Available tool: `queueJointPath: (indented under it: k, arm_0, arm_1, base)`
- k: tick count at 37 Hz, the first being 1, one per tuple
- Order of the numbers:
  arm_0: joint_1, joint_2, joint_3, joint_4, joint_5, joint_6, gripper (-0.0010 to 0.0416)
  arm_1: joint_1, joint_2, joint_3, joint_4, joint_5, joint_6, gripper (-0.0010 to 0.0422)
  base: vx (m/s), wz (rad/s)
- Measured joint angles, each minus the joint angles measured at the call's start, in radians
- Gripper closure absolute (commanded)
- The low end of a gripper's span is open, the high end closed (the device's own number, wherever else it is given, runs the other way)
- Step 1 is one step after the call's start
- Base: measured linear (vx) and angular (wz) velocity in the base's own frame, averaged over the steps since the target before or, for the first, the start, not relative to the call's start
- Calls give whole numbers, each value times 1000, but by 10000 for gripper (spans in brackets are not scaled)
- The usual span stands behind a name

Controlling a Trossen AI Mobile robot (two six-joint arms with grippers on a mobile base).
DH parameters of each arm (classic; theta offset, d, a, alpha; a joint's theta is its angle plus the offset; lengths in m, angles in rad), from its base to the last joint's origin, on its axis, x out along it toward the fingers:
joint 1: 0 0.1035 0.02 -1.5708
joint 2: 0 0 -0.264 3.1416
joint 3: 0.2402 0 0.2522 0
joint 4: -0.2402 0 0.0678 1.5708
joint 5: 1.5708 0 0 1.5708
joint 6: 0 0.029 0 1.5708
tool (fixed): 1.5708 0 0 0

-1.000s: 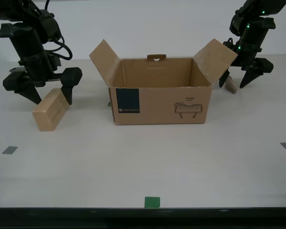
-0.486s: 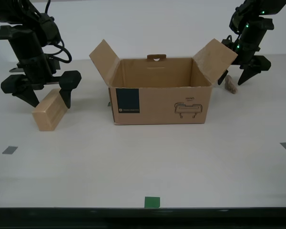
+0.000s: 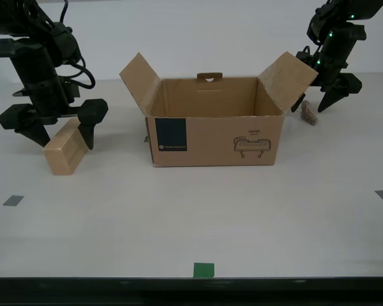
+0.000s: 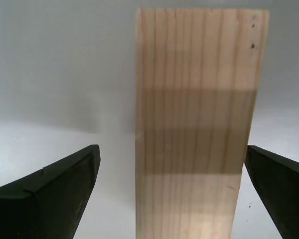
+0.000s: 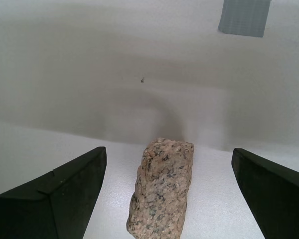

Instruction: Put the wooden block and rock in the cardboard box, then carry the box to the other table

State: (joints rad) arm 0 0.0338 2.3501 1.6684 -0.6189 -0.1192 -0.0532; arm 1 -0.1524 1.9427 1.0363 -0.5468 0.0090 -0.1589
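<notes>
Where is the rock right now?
In the exterior view the rock lies on the table at the right, just beyond the cardboard box's right flap, between the open fingers of my first claw.

My second gripper (image 3: 54, 131) has sunk lower, its jaws now straddling the wooden block (image 3: 65, 147). My first gripper (image 3: 319, 102) has closed in around the rock (image 3: 309, 113).

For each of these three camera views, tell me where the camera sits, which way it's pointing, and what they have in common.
Exterior view: on the robot, off the arms, facing the cardboard box; both arms show.
First wrist view: on my first gripper, looking along its open jaws at the rock.
Second wrist view: on my second gripper, looking at the wooden block between its open jaws.
Shared: the exterior view also shows rock and block.
</notes>
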Motion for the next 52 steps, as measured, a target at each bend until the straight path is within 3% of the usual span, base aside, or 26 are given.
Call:
queueJointPath:
  k: [27, 48, 52]
  arm_0:
    - [2, 0, 0, 6, 0, -5, 65]
    - [6, 0, 0, -6, 1, -3, 227]
    - [7, 0, 0, -12, 0, -3, 262]
  arm_1:
    - [0, 0, 0, 10, 0, -1, 16]
    - [0, 0, 0, 3, 0, -9, 17]
    - [0, 0, 0, 2, 0, -15, 35]
  base:
    - [0, 0]
    - [0, 0]
    - [0, 0]
